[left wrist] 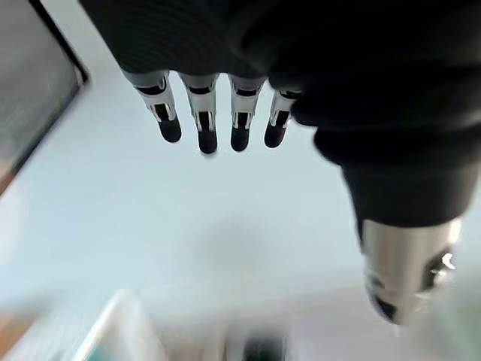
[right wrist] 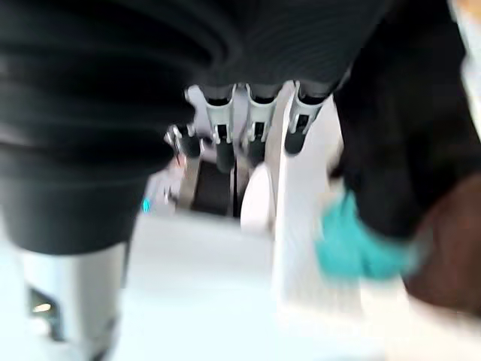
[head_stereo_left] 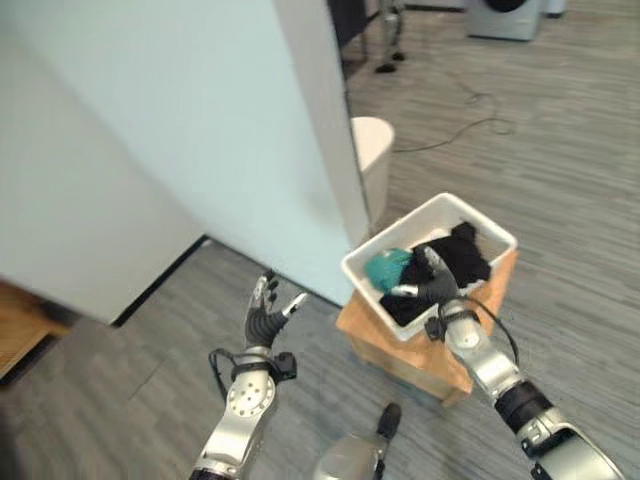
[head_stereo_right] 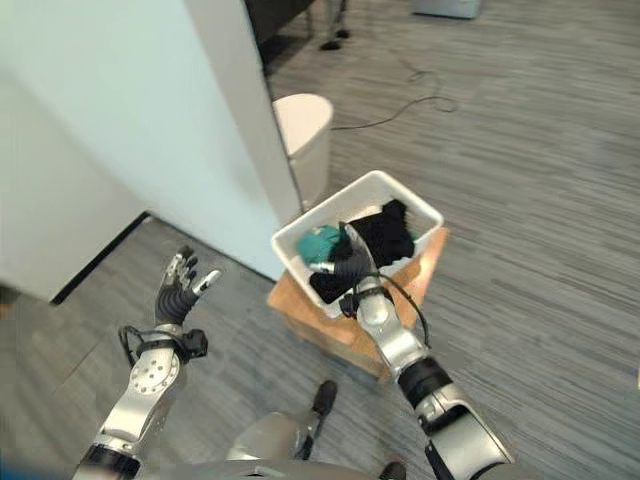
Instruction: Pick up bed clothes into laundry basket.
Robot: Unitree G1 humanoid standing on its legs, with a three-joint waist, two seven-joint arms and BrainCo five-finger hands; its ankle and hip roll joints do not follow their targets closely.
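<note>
Grey wood-grain floor (head_stereo_left: 560, 200) runs under one white rectangular plastic laundry basket (head_stereo_left: 372, 275), set on one low wooden box (head_stereo_left: 400, 355) beside a pale wall (head_stereo_left: 150, 130). Inside lie black clothes (head_stereo_left: 465, 255) and one teal garment (head_stereo_left: 388, 267). The right robot hand (head_stereo_left: 432, 283) hangs over them with fingers relaxed, grasping nothing; draw it straight up, clear of the rim. The left robot hand (head_stereo_left: 265, 310) is released, raised near the wall.

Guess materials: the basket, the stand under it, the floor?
Basket: looks like white plastic, smooth rigid walls and rounded rim. Stand: probably wood or cardboard, flat tan faces, hard to tell which. Floor: likely grey carpet tile or vinyl plank, matte, streaked grain.
</note>
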